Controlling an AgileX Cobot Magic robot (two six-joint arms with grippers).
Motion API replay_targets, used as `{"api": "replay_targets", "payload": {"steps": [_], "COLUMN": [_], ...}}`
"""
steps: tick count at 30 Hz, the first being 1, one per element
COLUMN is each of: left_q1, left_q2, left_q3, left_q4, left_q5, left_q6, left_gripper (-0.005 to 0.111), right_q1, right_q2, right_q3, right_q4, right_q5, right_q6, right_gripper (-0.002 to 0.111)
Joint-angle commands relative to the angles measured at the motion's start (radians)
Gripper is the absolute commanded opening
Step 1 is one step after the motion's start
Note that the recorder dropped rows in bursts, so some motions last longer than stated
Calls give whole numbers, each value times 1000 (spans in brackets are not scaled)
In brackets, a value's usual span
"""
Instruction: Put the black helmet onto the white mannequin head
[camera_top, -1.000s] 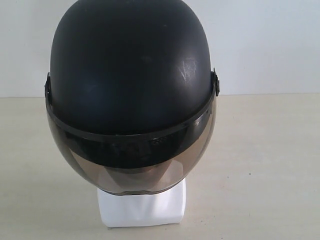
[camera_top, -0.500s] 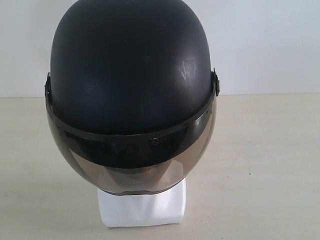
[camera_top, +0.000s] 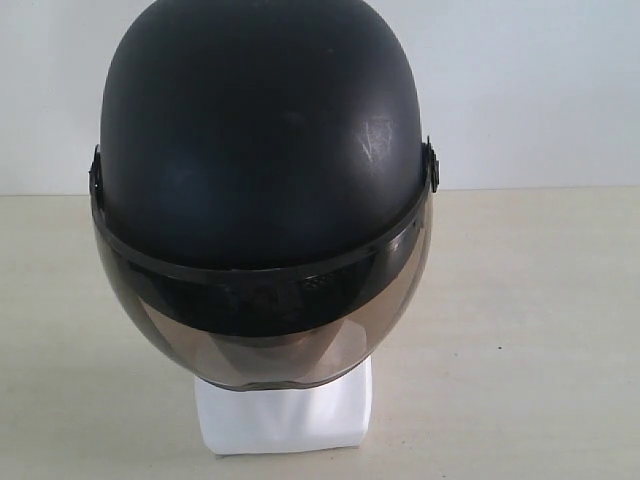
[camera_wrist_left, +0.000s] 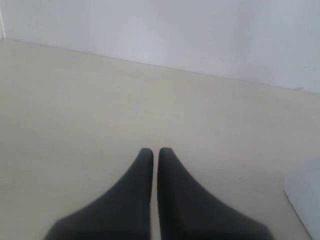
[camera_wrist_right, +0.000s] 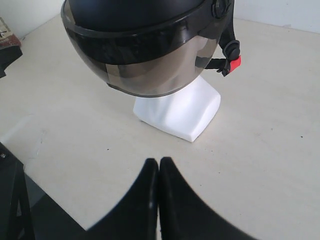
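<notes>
The black helmet (camera_top: 262, 140) sits on the white mannequin head (camera_top: 285, 415), its smoky visor down over the face; only the white neck and squarish base show below. From the right wrist, the helmet (camera_wrist_right: 145, 45) tops the mannequin head (camera_wrist_right: 180, 110), and a red buckle (camera_wrist_right: 234, 63) hangs at the side. My right gripper (camera_wrist_right: 158, 162) is shut and empty, over the table, well short of the base. My left gripper (camera_wrist_left: 155, 151) is shut with nothing held, above bare table. Neither gripper appears in the exterior view.
A cream table (camera_top: 540, 300) meets a white wall (camera_top: 530, 80) behind. The table edge (camera_wrist_right: 35, 175) and dark frame parts (camera_wrist_right: 12, 195) show in the right wrist view. A white corner of something (camera_wrist_left: 306, 195) lies at one side of the left wrist view.
</notes>
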Motion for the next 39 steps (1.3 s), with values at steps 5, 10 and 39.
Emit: {"api": "replay_targets", "payload": {"steps": [5,10,39], "left_q1": [2,2,2], "left_q2": [-3,-3,-3], "left_q3": [3,3,3], "left_q4": [-3,-3,-3], "left_q5": [-7,-7,-7], "left_q6": [-9,-9,-9], "left_gripper": [4,4,4], "right_q1": [1,1,1], "right_q2": [-5,-5,-54], "right_q3": [3,3,338], "right_q4": [1,1,-151], "right_q5": [-1,-1,-1075], "right_q6": [-6,-6,251], "right_gripper": [0,0,0]}}
